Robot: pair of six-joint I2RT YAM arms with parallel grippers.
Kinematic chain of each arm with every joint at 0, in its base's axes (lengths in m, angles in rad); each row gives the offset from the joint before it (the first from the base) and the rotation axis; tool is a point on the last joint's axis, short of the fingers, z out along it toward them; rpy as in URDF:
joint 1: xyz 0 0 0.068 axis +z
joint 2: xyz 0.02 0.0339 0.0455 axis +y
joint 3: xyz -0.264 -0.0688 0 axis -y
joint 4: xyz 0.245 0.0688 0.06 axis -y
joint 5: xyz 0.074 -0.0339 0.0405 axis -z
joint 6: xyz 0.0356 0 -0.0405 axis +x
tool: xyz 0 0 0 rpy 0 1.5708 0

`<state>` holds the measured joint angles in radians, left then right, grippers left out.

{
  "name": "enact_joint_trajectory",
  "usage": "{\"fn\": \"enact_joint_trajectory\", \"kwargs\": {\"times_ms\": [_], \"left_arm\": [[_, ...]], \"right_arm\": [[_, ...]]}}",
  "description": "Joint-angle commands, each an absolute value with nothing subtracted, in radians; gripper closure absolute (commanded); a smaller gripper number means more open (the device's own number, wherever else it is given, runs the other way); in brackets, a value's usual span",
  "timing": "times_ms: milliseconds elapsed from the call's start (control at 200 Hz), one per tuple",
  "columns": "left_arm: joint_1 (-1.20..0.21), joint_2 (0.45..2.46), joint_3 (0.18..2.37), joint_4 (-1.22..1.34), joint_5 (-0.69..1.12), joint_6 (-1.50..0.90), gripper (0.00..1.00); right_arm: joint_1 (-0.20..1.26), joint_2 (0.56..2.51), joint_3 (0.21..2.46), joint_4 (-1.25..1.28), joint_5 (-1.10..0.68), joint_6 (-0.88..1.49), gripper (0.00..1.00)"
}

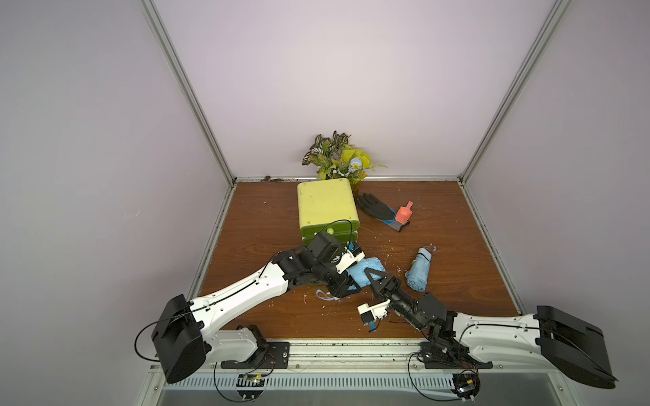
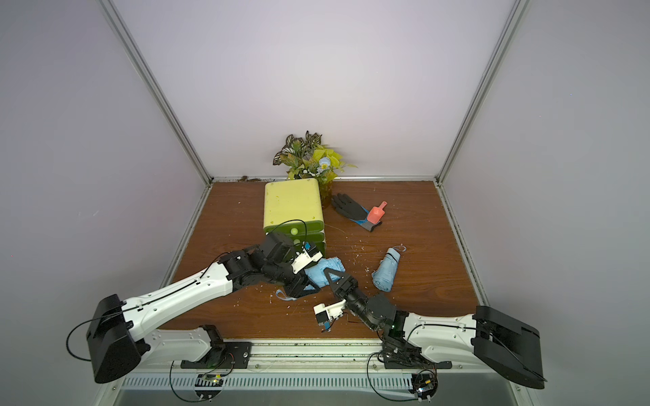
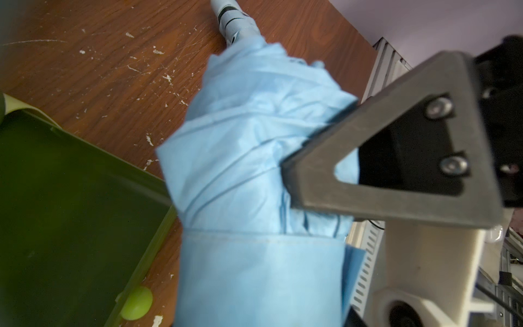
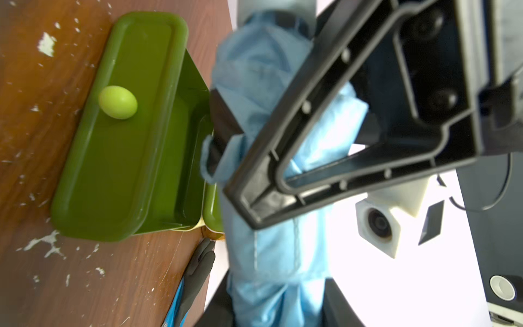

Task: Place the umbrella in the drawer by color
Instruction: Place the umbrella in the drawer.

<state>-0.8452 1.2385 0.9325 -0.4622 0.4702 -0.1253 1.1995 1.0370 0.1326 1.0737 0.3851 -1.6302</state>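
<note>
1. Gripping a folded light-blue fabric umbrella (image 1: 367,264), the right claw (image 1: 371,277) is clamped across its bunched canopy.
2. The left claw (image 1: 351,285) straddles the same umbrella's other end; whether it actually pinches the fabric I cannot tell.
3. This umbrella is near the middle of the brown wooden desk (image 1: 457,246), just in front of the yellow-green plastic drawer chest (image 1: 325,204) that stands by the far edge.
4. A dark green drawer (image 4: 119,158) with a pale green knob (image 4: 118,102) is pulled out, and the held umbrella is just beside it.
5. A second folded light-blue umbrella (image 1: 418,272) lies on the desk toward the right edge, with neither claw touching it.
</note>
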Motion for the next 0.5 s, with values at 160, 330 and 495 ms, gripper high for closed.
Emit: {"fn": "enact_joint_trajectory", "kwargs": {"times_ms": [160, 330, 495], "left_arm": [[-0.832, 1.145, 0.984, -0.377, 0.272, -0.142, 0.61], [-0.831, 1.073, 0.99, -0.354, 0.152, -0.075, 0.63], [-0.831, 0.975, 0.929, -0.23, -0.008, 0.044, 0.68]], "right_arm": [[1.211, 1.005, 0.176, 1.076, 0.324, -1.492, 0.64], [1.211, 1.011, 0.186, 1.044, 0.29, -1.436, 0.35], [1.21, 1.003, 0.184, 1.017, 0.26, -1.352, 0.21]]}}
